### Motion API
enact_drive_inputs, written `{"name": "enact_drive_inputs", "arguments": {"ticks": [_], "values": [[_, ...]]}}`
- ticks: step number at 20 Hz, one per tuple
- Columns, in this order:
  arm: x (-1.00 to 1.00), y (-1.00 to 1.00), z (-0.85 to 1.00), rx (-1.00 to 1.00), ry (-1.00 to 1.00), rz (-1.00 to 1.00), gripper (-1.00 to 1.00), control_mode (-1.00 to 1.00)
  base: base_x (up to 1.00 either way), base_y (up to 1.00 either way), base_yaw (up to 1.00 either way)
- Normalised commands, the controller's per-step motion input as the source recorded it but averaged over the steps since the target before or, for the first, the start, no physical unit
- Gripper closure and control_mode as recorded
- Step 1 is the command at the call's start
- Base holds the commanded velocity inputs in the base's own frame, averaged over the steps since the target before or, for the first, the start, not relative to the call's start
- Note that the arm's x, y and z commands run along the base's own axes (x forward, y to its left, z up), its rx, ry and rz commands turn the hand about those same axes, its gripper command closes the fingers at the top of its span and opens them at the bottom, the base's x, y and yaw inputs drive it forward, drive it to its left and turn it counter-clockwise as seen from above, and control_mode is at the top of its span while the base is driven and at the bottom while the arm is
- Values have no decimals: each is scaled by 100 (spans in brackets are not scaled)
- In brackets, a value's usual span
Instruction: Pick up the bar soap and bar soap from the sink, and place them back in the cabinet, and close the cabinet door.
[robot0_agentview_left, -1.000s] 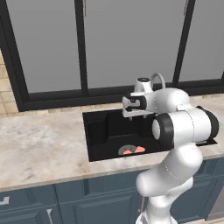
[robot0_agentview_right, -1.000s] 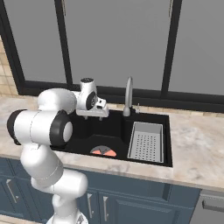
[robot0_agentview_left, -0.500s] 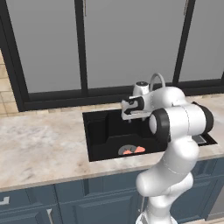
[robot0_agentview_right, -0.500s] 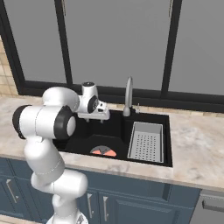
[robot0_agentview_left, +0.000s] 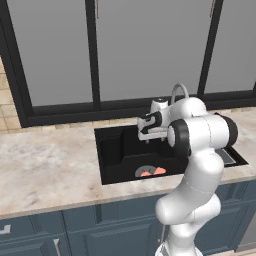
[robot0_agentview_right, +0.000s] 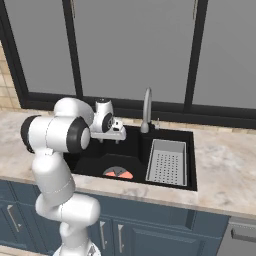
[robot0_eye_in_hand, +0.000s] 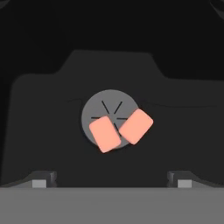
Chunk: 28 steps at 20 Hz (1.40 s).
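On the sink (robot0_eye_in_hand: 39, 109) drain (robot0_eye_in_hand: 109, 103) we count two bar soaps (robot0_eye_in_hand: 105, 134) (robot0_eye_in_hand: 136, 126), corners touching; our jaws hang released above them.

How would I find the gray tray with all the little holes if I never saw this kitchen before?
Look for the black sink sunk into the marble counter under the big windows. Inside it, on the side past the tall curved faucet, sits the draining tray. It is the pale gray rectangle dotted with rows of holes, unlike the round gray drain with two orange bar soaps on it.
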Motion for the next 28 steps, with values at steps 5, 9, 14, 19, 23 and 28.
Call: {"name": "enact_drive_inputs", "arguments": {"ticks": [5, 9, 14, 19, 23, 28], "values": [[13, 0, -23, 0, 1, -1, -100, -100, 0, 0, 0], [15, 0, -12, 0, 0, -5, -100, -100, 0, 0, 0], [7, 0, -15, 0, 0, -5, -100, -100, 0, 0, 0], [1, 0, -18, 0, 0, -7, -100, -100, 0, 0, 0], [0, -4, -19, 0, 0, -4, -100, -100, 0, 0, 0], [0, -13, -14, 0, 0, -4, -100, -100, 0, 0, 0]]}}
